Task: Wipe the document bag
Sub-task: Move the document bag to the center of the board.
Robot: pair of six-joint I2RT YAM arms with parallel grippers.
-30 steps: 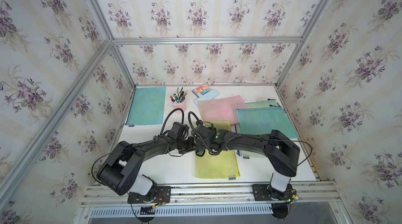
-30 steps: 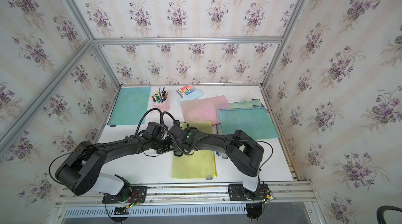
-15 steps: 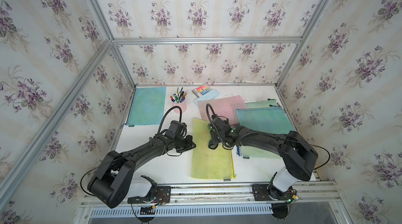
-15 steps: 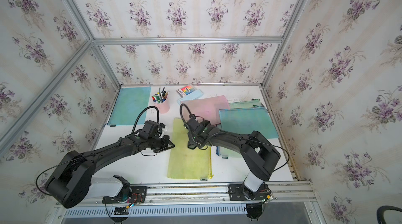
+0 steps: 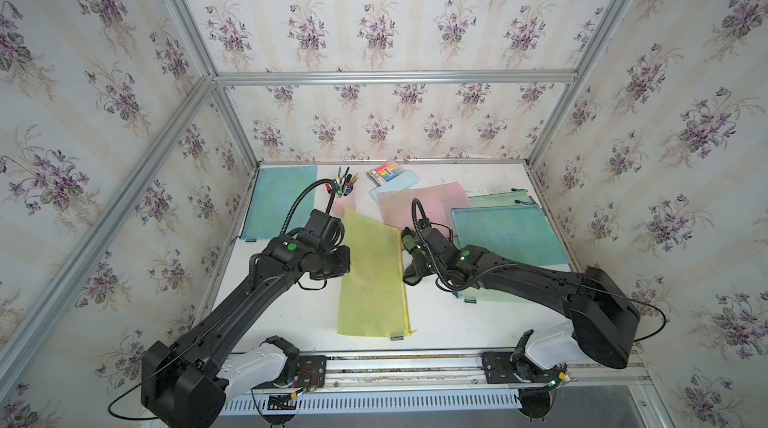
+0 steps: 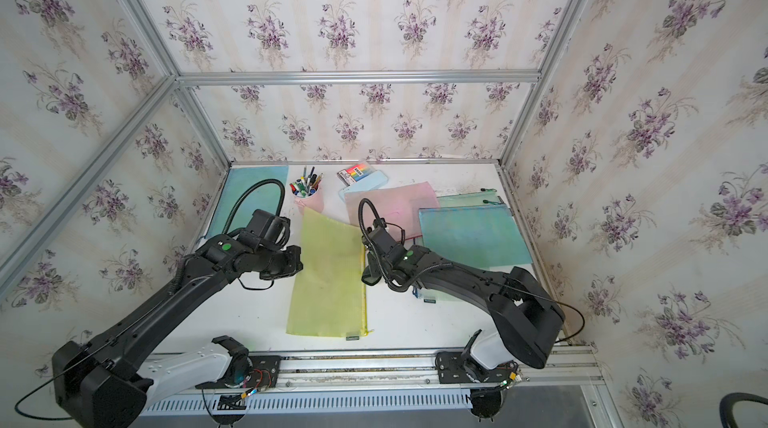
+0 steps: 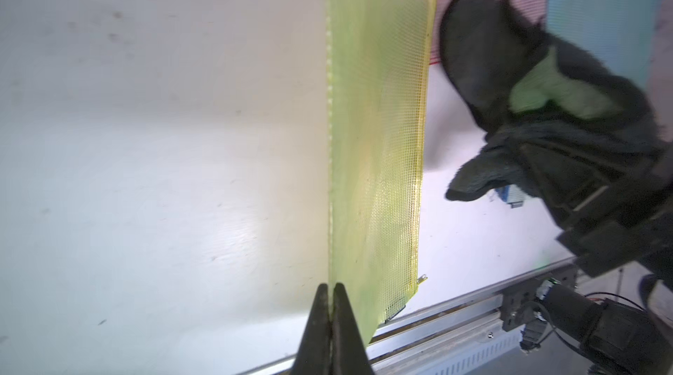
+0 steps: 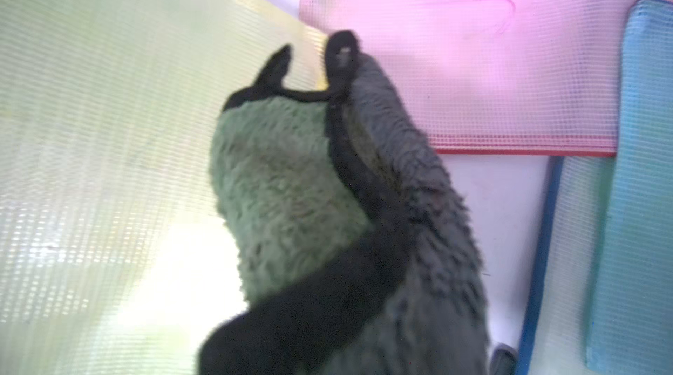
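Observation:
The yellow mesh document bag (image 5: 372, 276) (image 6: 328, 276) lies mid-table with its long left edge raised. My left gripper (image 5: 345, 262) (image 7: 331, 287) is shut on that edge, and the bag (image 7: 378, 136) runs away from its fingertips. A dark grey and green cloth (image 5: 410, 272) (image 6: 371, 272) (image 8: 309, 191) covers my right gripper (image 5: 415, 257), which hovers just off the bag's right, zipper edge. The cloth (image 7: 510, 82) hides the right fingers completely, and it sits beside the bag's far right corner (image 8: 109, 136).
A pink bag (image 5: 424, 207) and a blue bag (image 5: 507, 234) over a green one (image 5: 498, 200) lie at the back right. A teal bag (image 5: 278, 201) lies at the back left. A pink pen cup (image 5: 344, 197) and a marker box (image 5: 388, 175) stand behind.
The two grippers, close together at the bag's left edge a second ago, have moved apart. The left one has pulled the bag's left edge up and leftward; the right one with the cloth has shifted right.

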